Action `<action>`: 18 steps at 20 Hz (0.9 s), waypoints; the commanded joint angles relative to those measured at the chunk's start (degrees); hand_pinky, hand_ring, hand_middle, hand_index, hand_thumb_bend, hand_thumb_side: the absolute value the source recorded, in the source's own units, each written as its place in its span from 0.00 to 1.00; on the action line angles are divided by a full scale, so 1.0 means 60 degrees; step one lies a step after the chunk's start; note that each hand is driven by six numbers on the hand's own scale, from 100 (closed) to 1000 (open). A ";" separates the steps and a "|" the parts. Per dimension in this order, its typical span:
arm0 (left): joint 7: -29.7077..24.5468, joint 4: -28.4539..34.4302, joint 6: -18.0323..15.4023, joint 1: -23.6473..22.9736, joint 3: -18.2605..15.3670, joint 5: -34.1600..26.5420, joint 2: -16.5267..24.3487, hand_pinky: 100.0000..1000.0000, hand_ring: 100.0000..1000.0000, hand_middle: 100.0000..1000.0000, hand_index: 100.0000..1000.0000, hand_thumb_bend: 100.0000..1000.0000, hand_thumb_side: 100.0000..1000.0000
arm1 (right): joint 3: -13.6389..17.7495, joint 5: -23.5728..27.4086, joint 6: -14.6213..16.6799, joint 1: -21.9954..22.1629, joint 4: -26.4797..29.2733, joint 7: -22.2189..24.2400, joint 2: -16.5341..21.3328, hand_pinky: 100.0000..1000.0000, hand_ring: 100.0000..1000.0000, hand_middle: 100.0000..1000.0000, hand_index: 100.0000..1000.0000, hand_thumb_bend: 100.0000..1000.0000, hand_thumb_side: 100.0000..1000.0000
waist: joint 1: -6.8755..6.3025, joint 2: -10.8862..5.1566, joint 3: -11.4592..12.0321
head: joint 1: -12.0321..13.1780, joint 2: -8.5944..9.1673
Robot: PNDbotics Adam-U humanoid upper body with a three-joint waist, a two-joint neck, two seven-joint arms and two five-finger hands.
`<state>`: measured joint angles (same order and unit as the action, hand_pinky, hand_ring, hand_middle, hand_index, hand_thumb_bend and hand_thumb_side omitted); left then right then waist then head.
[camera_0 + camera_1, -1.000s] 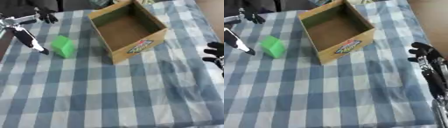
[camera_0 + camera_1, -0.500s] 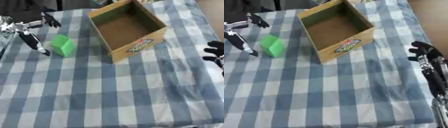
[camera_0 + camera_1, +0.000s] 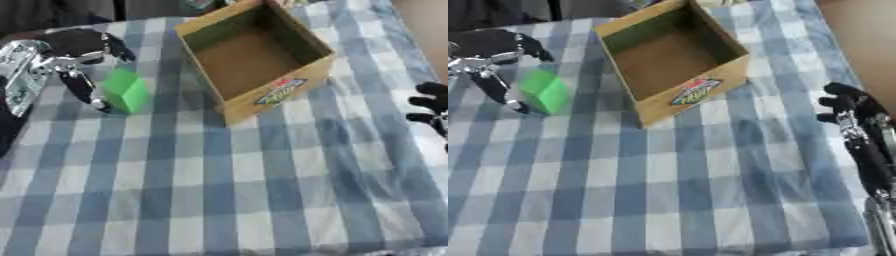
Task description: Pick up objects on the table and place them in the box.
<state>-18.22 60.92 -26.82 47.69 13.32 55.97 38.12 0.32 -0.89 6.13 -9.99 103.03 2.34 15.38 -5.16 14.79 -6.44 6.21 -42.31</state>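
A blue-and-white checked cloth (image 3: pixel 262 200) covers the whole table in front of me, soft and slightly rumpled on the right side, with a strip of bare floor showing past its far right edge.

As far as I can judge, nothing is done yet. The cardboard box (image 3: pixel 302 82) stands open at the far centre, turned at an angle, and its brown bottom is bare. The only object I can see to move is the green block (image 3: pixel 125 90), which sits on the cloth to the left of the box, near it but apart. It looks like a smooth, solid cuboid with crisp edges, bright against the checks. The box is plain corrugated card with stiff upright walls and a coloured label on its near side.

My left hand (image 3: pixel 83 82) is at the block's left, fingers spread and pointing right, one fingertip just beside the block's left face; it has hold of nothing, and I cannot tell whether it touches. So the grasp, the carry and the drop all remain.

My right hand (image 3: pixel 846 102) waits at the right edge, dark fingers loosely extended and holding nothing, well apart from the box.
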 commanded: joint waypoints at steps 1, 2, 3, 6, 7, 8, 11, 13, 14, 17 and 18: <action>0.0225 -0.0079 -0.0081 0.0260 -0.0130 0.0438 0.0066 0.75 0.72 0.66 0.83 0.81 0.08 | -0.0001 0.0022 0.0008 -0.0041 0.0070 0.0024 0.0056 0.69 0.79 0.79 0.83 0.00 0.69 | 0.0049 -0.0137 -0.0009 | 0.0037 -0.0087; 0.0277 -0.0129 -0.0114 0.0271 -0.0127 0.0550 0.0022 0.75 0.72 0.66 0.83 0.81 0.09 | -0.0003 0.0023 0.0009 -0.0042 0.0070 0.0027 0.0052 0.69 0.79 0.79 0.83 0.00 0.69 | 0.0051 -0.0133 -0.0011 | 0.0040 -0.0089; 0.0325 -0.0175 -0.0144 0.0281 -0.0126 0.0648 -0.0013 0.75 0.72 0.66 0.83 0.81 0.09 | -0.0005 0.0024 0.0010 -0.0043 0.0070 0.0030 0.0048 0.69 0.79 0.79 0.83 0.00 0.69 | 0.0052 -0.0129 -0.0014 | 0.0042 -0.0090; 0.0472 -0.0279 -0.0209 0.0302 -0.0129 0.0868 -0.0121 0.74 0.72 0.64 0.82 0.81 0.08 | -0.0008 0.0028 0.0008 -0.0040 0.0066 0.0035 0.0036 0.69 0.79 0.79 0.83 0.00 0.69 | 0.0063 -0.0116 -0.0027 | 0.0047 -0.0099; 0.0531 -0.0308 -0.0216 0.0308 -0.0130 0.0949 -0.0156 0.74 0.72 0.64 0.82 0.81 0.08 | -0.0010 0.0029 0.0008 -0.0040 0.0066 0.0037 0.0031 0.69 0.79 0.79 0.83 0.00 0.69 | 0.0068 -0.0112 -0.0031 | 0.0051 -0.0101; 0.0583 -0.0339 -0.0225 0.0313 -0.0130 0.1019 -0.0185 0.74 0.72 0.64 0.81 0.81 0.08 | -0.0011 0.0030 0.0009 -0.0041 0.0066 0.0039 0.0028 0.69 0.79 0.79 0.83 0.00 0.69 | 0.0072 -0.0108 -0.0033 | 0.0055 -0.0103; 0.0683 -0.0416 -0.0254 0.0329 -0.0112 0.1224 -0.0262 0.74 0.71 0.62 0.79 0.81 0.09 | -0.0014 0.0034 0.0010 -0.0042 0.0062 0.0044 0.0016 0.69 0.79 0.79 0.83 0.00 0.69 | 0.0083 -0.0094 -0.0043 | 0.0062 -0.0111; 0.0733 -0.0463 -0.0255 0.0330 -0.0111 0.1369 -0.0304 0.73 0.68 0.58 0.77 0.79 0.09 | -0.0016 0.0036 0.0009 -0.0043 0.0059 0.0048 0.0007 0.69 0.79 0.79 0.83 0.00 0.69 | 0.0089 -0.0086 -0.0045 | 0.0063 -0.0118; 0.0767 -0.0473 -0.0247 0.0329 -0.0113 0.1444 -0.0314 0.72 0.67 0.57 0.75 0.78 0.09 | -0.0017 0.0038 0.0010 -0.0044 0.0058 0.0050 0.0003 0.69 0.79 0.79 0.83 0.00 0.69 | 0.0092 -0.0083 -0.0046 | 0.0063 -0.0121; 0.0947 -0.0454 -0.0198 0.0323 -0.0138 0.1631 -0.0313 0.68 0.58 0.47 0.66 0.70 0.07 | -0.0011 0.0039 0.0010 -0.0042 0.0055 0.0049 0.0003 0.69 0.79 0.79 0.83 0.00 0.69 | 0.0097 -0.0080 -0.0041 | 0.0056 -0.0128; 0.1023 -0.0438 -0.0175 0.0323 -0.0154 0.1659 -0.0304 0.67 0.54 0.43 0.62 0.68 0.07 | -0.0009 0.0039 0.0010 -0.0041 0.0054 0.0046 0.0004 0.69 0.79 0.79 0.83 0.00 0.69 | 0.0097 -0.0082 -0.0036 | 0.0055 -0.0130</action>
<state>-12.75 58.04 -28.04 48.89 12.83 65.28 35.62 0.30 -0.89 6.04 -9.99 102.80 2.50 14.92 -4.86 15.02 -6.64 6.41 -42.73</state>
